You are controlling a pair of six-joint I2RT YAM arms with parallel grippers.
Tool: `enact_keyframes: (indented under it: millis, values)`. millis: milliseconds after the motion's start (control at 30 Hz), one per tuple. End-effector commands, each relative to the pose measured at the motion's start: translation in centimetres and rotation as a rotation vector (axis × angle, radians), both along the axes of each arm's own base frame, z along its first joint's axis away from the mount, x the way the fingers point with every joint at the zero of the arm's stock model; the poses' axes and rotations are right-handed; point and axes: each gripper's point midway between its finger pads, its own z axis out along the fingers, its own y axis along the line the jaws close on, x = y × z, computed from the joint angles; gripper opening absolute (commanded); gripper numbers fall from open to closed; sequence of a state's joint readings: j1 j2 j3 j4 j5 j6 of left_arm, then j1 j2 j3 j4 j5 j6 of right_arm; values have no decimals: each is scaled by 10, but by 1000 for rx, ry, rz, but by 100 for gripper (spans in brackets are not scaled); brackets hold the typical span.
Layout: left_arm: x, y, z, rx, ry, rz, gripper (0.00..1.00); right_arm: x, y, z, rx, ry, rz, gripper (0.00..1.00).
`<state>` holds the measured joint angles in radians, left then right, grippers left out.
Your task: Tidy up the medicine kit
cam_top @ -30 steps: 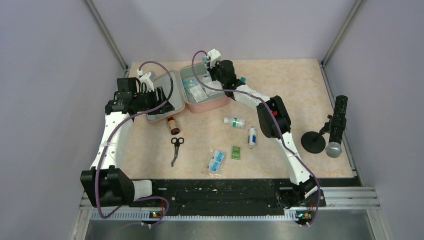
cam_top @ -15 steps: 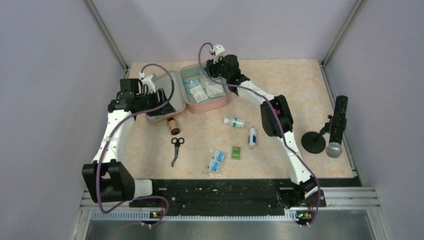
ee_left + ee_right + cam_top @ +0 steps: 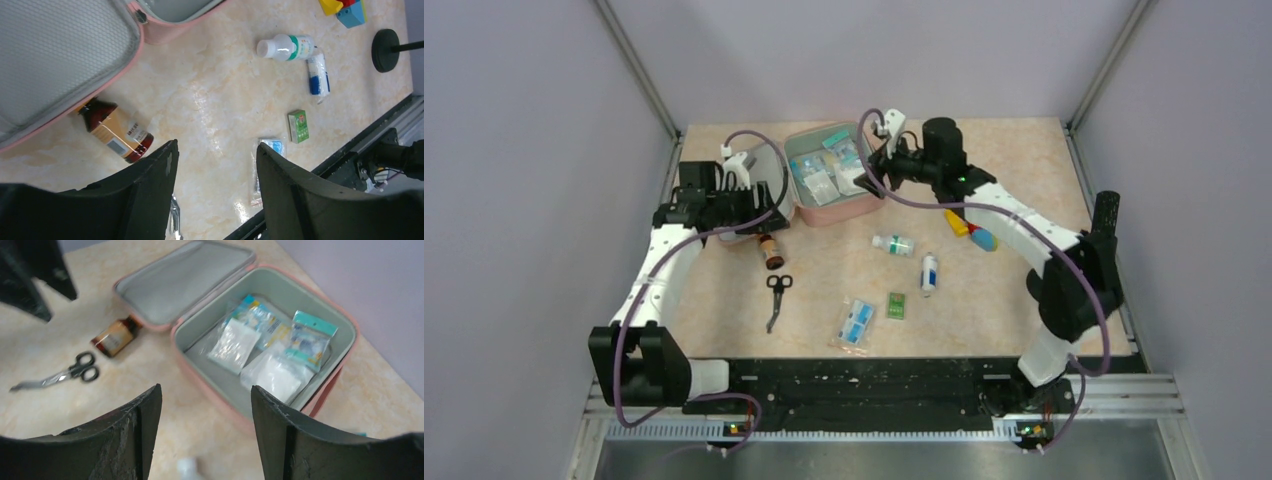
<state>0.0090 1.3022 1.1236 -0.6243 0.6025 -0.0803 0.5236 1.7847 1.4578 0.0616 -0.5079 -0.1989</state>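
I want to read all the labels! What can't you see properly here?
- Brown bottle: label words too small, left wrist view.
- Scissors: nearly all hidden behind a finger, left wrist view.
- Packets in the kit: print blurred, right wrist view.
- White blob: blurred, cut by the bottom edge, right wrist view.
- Blocks: cut off by the top edge, left wrist view.

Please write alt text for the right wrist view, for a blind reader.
An open pink medicine kit holds white and blue packets, its lid lying flat beside it. A brown bottle and scissors lie on the table, beyond the open right gripper.
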Motion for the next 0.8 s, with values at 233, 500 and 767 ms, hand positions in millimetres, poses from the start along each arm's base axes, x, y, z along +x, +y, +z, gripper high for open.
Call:
enact_keyframes:
  millis: [233, 500, 767]
  values:
    - [-54, -79, -46, 7, -7, -379, 63, -140, -80, -51, -205, 158, 64, 65]
    - [-82, -119, -102, 35, 116, -617, 61, -141, -107, -55, -229, 121, -46, 67]
    - [-75, -142, -140, 152, 146, -690, 52, -131, -122, -51, -224, 101, -104, 67]
